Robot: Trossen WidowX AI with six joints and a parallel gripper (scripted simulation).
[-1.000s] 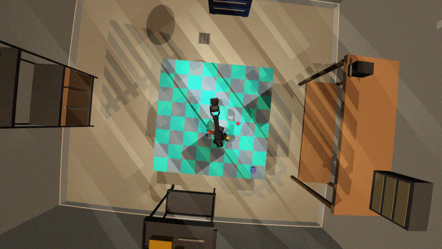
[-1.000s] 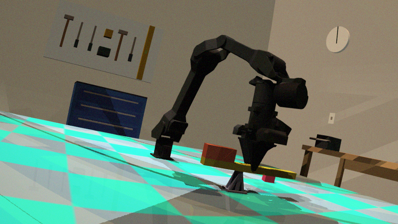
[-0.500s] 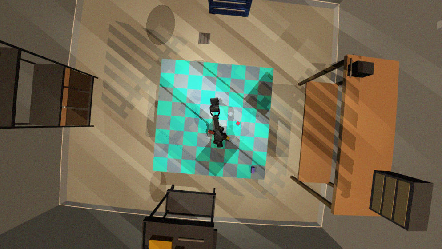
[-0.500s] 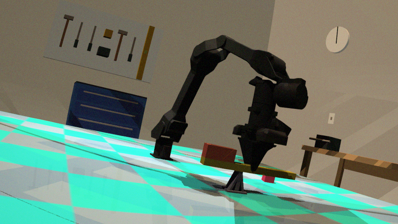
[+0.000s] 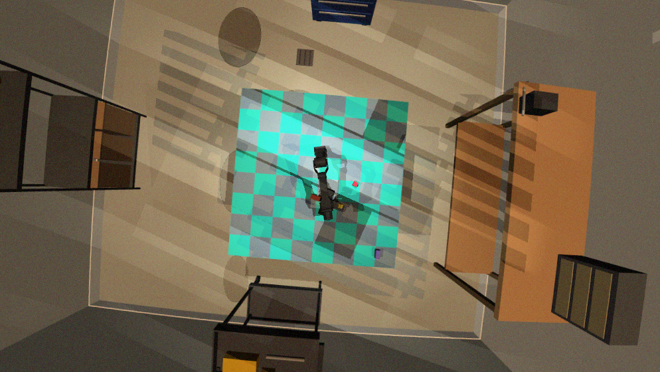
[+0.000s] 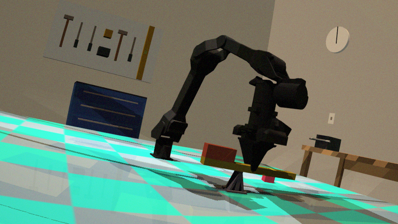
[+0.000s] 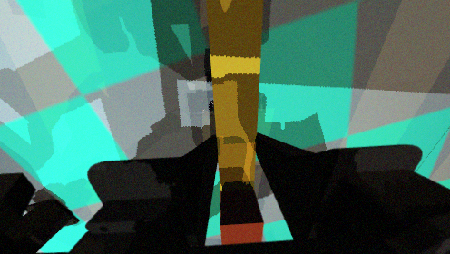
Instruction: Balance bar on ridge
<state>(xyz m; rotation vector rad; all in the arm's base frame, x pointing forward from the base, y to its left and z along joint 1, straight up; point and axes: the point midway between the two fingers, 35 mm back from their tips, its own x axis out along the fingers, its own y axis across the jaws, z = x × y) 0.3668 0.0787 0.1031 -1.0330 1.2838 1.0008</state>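
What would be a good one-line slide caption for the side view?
Black arm's gripper clamps a yellow bar with a red block on one end, resting it across a dark ridge.

The arm (image 6: 194,80) is matte black all over, built of chunky, faceted links with flat angular faces. Its base (image 6: 162,150) is a short squared block that flares a little at the foot. A fat, drum-shaped housing (image 6: 290,93) sits at the wrist. Below it the body steps down through blocky collars to the gripper (image 6: 254,167), whose two fingers are dark wedges tapering to a point. No markings, cables or screws can be made out.
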